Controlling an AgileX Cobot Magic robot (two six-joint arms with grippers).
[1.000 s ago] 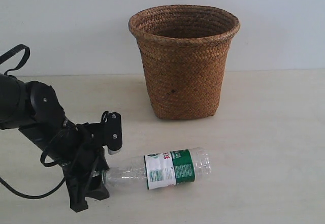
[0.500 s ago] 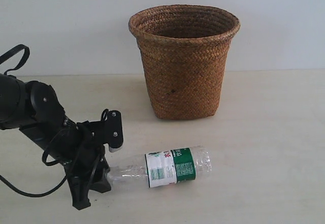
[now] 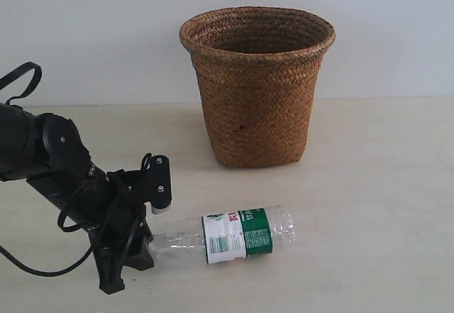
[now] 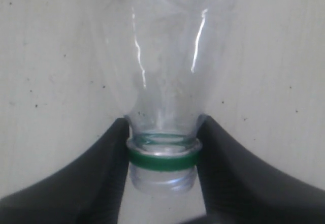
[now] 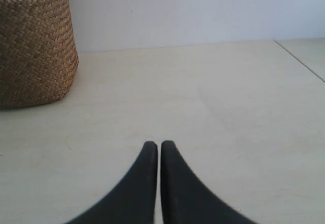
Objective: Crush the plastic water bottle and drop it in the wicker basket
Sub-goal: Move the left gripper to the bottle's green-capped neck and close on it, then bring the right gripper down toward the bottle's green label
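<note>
**Bottle gripped at neck, lying on counter**

We find the bottle (image 3: pixel 234 236) on its side on the counter (image 3: pixel 369 185), in front of the basket (image 3: pixel 257 93) and apart from it. The left fingers (image 4: pixel 114 153) clamp its neck at the green ring. The right fingers (image 5: pixel 147 168) are pressed together, holding nothing.

Bare tabletop (image 3: pixel 376 206) to the exterior view's right of the plastic water bottle (image 3: pixel 234 236), and in the strip between it and the wicker basket (image 3: pixel 257 93). Basket upright behind, mouth open upward. Left gripper (image 4: pixel 163 132) and its arm crowd the bottle's neck end. Ahead of the right gripper (image 5: pixel 159 150): bare tabletop, basket to one side
</note>
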